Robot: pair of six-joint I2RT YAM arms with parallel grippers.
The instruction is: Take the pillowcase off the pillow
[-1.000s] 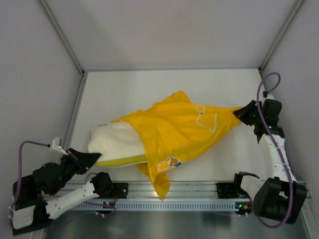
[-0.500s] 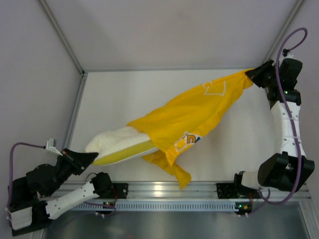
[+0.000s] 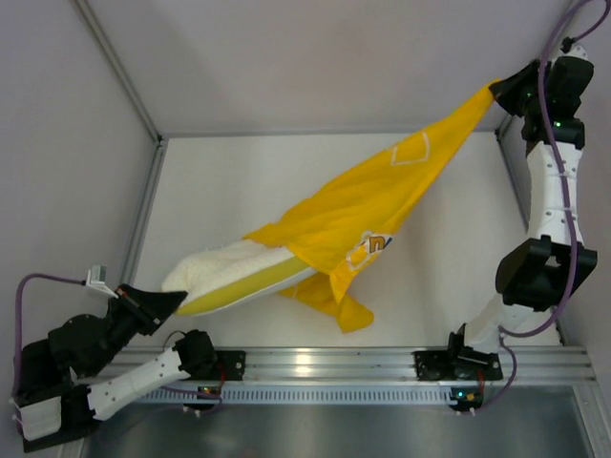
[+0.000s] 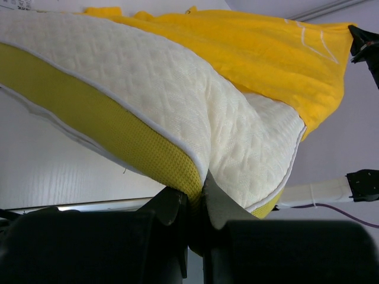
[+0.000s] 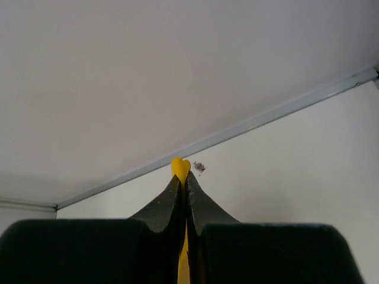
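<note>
The yellow pillowcase (image 3: 372, 210) is stretched taut from the far right corner down to the cream pillow (image 3: 224, 272), still covering the pillow's far end. My right gripper (image 3: 496, 91) is raised high at the far right, shut on a corner of the pillowcase; a yellow tip (image 5: 180, 167) pokes out between its fingers. My left gripper (image 3: 172, 301) is shut on the pillow's near corner at the front left. In the left wrist view its jaws pinch the pillow (image 4: 177, 100) at its mesh side band (image 4: 142, 148), with the pillowcase (image 4: 249, 47) beyond.
A loose flap of the pillowcase (image 3: 348, 307) hangs near the front rail (image 3: 315, 363). Grey walls close in the workspace, with metal corner posts at the back left (image 3: 119, 72) and back right. The white tabletop (image 3: 239, 181) lies beneath.
My right gripper has lifted up and back to the far right corner, pulling the pillowcase taut and sliding it further off the pillow. My left gripper kept its hold, staying almost in place.
</note>
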